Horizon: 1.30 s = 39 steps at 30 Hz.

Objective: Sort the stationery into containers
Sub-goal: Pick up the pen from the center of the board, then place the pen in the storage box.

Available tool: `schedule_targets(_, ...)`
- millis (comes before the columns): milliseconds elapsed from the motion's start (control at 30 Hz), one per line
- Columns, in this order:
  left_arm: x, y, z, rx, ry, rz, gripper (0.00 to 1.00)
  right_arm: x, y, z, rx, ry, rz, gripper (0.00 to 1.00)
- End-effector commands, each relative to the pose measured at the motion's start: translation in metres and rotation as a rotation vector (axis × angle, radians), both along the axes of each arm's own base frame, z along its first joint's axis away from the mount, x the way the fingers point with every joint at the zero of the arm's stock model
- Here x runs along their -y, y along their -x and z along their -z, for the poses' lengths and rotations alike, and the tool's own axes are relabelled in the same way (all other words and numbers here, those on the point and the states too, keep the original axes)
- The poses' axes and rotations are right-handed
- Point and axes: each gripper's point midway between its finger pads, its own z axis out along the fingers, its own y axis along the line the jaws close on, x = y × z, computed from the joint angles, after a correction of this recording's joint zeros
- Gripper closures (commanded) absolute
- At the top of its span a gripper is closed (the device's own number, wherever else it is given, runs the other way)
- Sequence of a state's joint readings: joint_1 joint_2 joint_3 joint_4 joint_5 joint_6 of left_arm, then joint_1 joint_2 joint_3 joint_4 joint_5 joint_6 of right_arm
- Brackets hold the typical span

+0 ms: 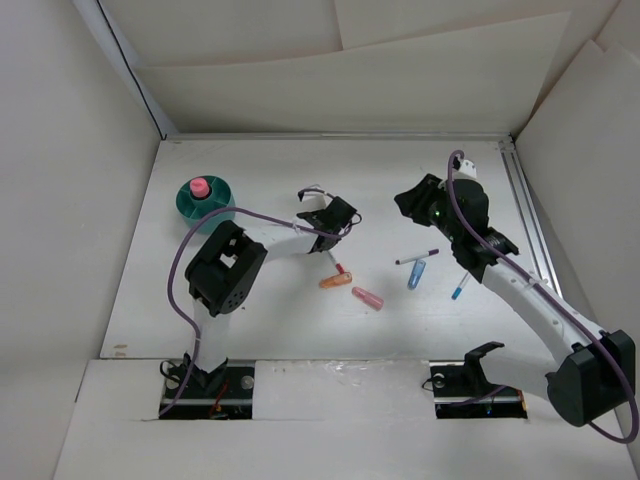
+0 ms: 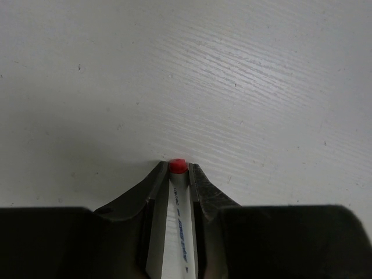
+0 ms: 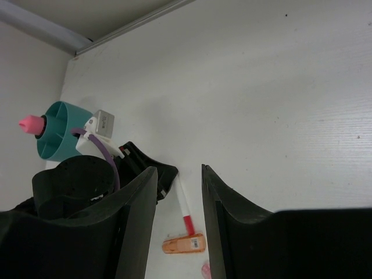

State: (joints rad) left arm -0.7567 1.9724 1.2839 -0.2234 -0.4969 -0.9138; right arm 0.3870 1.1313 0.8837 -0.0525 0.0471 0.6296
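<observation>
My left gripper (image 1: 335,228) is low at mid table, shut on the thin white pen (image 2: 180,221), whose red end shows at the fingertips (image 2: 178,168). The right wrist view shows the pen (image 3: 183,203) sticking out of that gripper, its red cap touching the short orange piece (image 3: 185,243). The orange piece (image 1: 335,282) and a pink piece (image 1: 368,297) lie side by side. A purple-tipped pen (image 1: 417,257), a light-blue piece (image 1: 416,273) and a blue pen (image 1: 458,288) lie to the right. My right gripper (image 1: 412,198) is open and empty above the table (image 3: 178,170). The teal cup (image 1: 218,208) holds a pink piece (image 1: 199,187).
White walls close in the table on the left, back and right. A metal rail (image 1: 528,215) runs along the right edge. The left arm's purple cable (image 1: 180,265) loops beside the cup. The teal cup also shows in the right wrist view (image 3: 58,136).
</observation>
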Motion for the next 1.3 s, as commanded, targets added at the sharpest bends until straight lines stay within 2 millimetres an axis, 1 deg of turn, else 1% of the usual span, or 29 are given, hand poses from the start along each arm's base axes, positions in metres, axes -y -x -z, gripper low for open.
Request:
schedule_targets(0, 0.001, 0.009, 0.010, -0.045, -0.027, 0.010, 0.87, -0.002, 0.000, -0.023, 0.058, -0.036, -0.009, 0.58)
schedule_targets(67, 0.001, 0.009, 0.010, -0.045, -0.027, 0.010, 0.93, -0.002, 0.000, -0.023, 0.058, -0.036, -0.009, 0.58)
schedule_targets(167, 0.001, 0.009, 0.010, -0.045, -0.027, 0.010, 0.99, -0.002, 0.000, -0.023, 0.058, -0.036, -0.009, 0.58)
schedule_targets(300, 0.001, 0.005, 0.006, -0.032, -0.027, 0.005, 1.00, -0.002, 0.000, -0.023, 0.058, -0.036, -0.009, 0.58)
schedule_targets(367, 0.003, 0.001, -0.006, -0.003, -0.016, -0.001, 1.00, -0.002, 0.000, -0.023, 0.058, -0.036, -0.009, 0.58)
schedule_targets(400, 0.003, 0.001, -0.006, -0.003, -0.016, -0.001, 1.00, -0.002, 0.000, -0.023, 0.058, -0.036, -0.009, 0.58)
schedule_targets(433, 0.001, -0.001, -0.011, 0.012, -0.023, -0.002, 1.00, -0.002, 0.000, -0.023, 0.058, -0.036, -0.009, 0.58)
schedule_targets(467, 0.005, -0.005, -0.022, 0.032, -0.004, -0.002, 1.00, -0.002, 0.000, -0.023, 0.058, -0.036, -0.009, 0.58)
schedule_targets(500, 0.004, -0.008, -0.026, 0.047, -0.013, -0.003, 1.00, -0.002, 0.000, -0.025, 0.066, -0.040, -0.009, 0.58)
schedule_targets(533, 0.006, -0.014, -0.038, 0.077, -0.002, -0.012, 1.00, -0.002, 0.000, -0.025, 0.066, -0.040, -0.009, 0.58)
schedule_targets(600, 0.006, -0.021, -0.054, 0.114, -0.004, -0.021, 1.00, -0.002, 0.000, -0.025, 0.066, -0.040, -0.009, 0.58)
schedule_targets(633, 0.006, -0.021, -0.059, 0.122, 0.003, -0.022, 1.00, -0.002, 0.000, -0.025, 0.066, -0.040, -0.009, 0.58)
schedule_targets(667, 0.007, -0.024, -0.070, 0.144, 0.007, -0.019, 1.00, -0.002, 0.000, -0.025, 0.066, -0.040, -0.009, 0.58)
schedule_targets(700, 0.007, -0.024, -0.070, 0.145, 0.007, -0.019, 1.00, -0.002, 0.000, -0.025, 0.066, -0.040, -0.009, 0.58)
schedule_targets(733, 0.005, -0.029, -0.078, 0.159, 0.020, -0.029, 1.00, -0.002, 0.000, -0.025, 0.066, -0.040, -0.009, 0.58)
schedule_targets(767, 0.005, -0.029, -0.078, 0.159, 0.020, -0.030, 1.00, -0.002, 0.000, -0.025, 0.066, -0.040, -0.009, 0.58)
schedule_targets(833, -0.003, -0.032, -0.086, 0.171, 0.030, -0.049, 1.00, -0.002, 0.000, -0.025, 0.066, -0.040, -0.009, 0.58)
schedule_targets(867, -0.002, -0.034, -0.088, 0.179, 0.038, -0.049, 1.00, -0.002, 0.000, -0.025, 0.066, -0.040, -0.009, 0.58)
schedule_targets(933, -0.011, -0.039, -0.102, 0.201, 0.050, -0.064, 1.00, -0.001, 0.001, -0.028, 0.075, -0.043, -0.009, 0.58)
schedule_targets(967, -0.017, -0.038, -0.106, 0.214, 0.031, -0.081, 1.00, -0.001, 0.001, -0.028, 0.075, -0.043, -0.009, 0.58)
schedule_targets(1000, -0.025, -0.042, -0.113, 0.229, 0.033, -0.103, 1.00, -0.001, 0.001, -0.028, 0.075, -0.043, -0.009, 0.58)
schedule_targets(1033, -0.035, -0.047, -0.127, 0.251, 0.040, -0.117, 1.00, -0.001, 0.002, -0.024, 0.066, -0.040, -0.009, 0.58)
schedule_targets(1100, -0.051, -0.052, -0.144, 0.283, 0.046, -0.150, 1.00, -0.001, 0.002, -0.024, 0.066, -0.040, -0.009, 0.58)
schedule_targets(1133, -0.070, -0.059, -0.159, 0.309, 0.054, -0.184, 1.00, -0.001, 0.002, -0.024, 0.066, -0.040, -0.009, 0.58)
schedule_targets(1233, -0.101, -0.067, -0.181, 0.348, 0.065, -0.245, 1.00, -0.001, 0.002, -0.024, 0.066, -0.040, -0.009, 0.58)
schedule_targets(1267, -0.119, -0.070, -0.194, 0.372, 0.067, -0.276, 1.00, -0.001, 0.002, -0.024, 0.066, -0.040, -0.009, 0.58)
